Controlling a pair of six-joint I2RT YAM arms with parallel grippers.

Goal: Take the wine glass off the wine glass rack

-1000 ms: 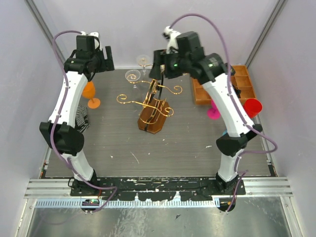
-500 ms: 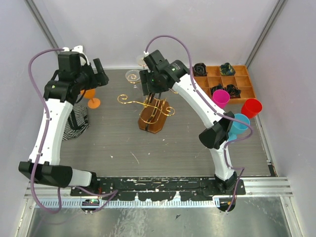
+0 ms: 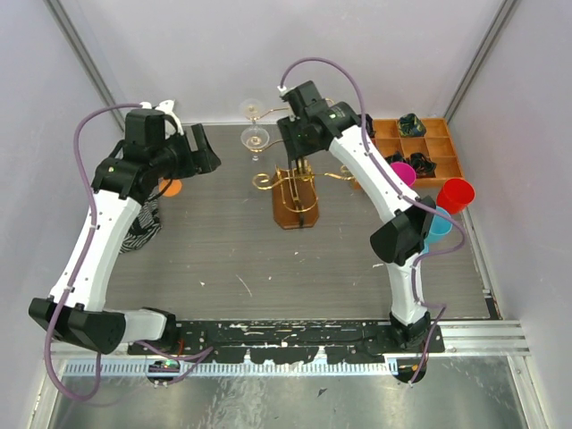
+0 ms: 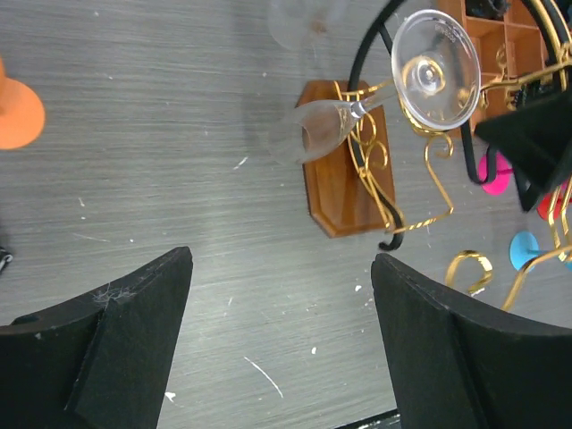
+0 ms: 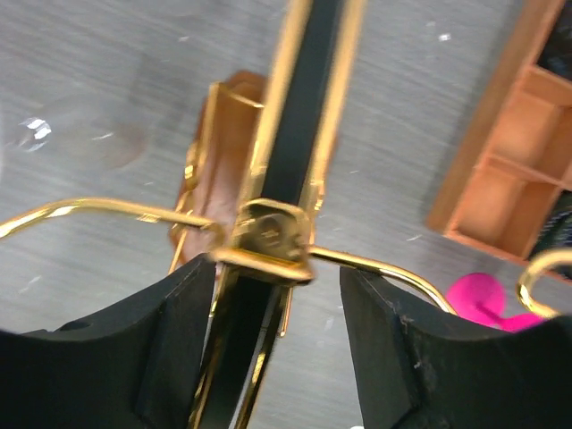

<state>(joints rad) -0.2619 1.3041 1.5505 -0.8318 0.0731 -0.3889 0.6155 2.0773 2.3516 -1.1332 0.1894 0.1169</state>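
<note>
Astride rack hoop (image 5: 299, 107), right gripper (image 5: 277, 344) agape

wine glass (image 4: 393, 89) | clear, hanging inverted | gold wine glass rack (image 3: 295, 192) upright

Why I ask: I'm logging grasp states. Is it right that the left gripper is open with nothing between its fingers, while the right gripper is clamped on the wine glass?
Not quite. The left gripper is open and empty, but the right gripper straddles the dark hoop of the wine glass rack, not the wine glass, which still hangs from the rack. The right wrist view shows this.
</note>
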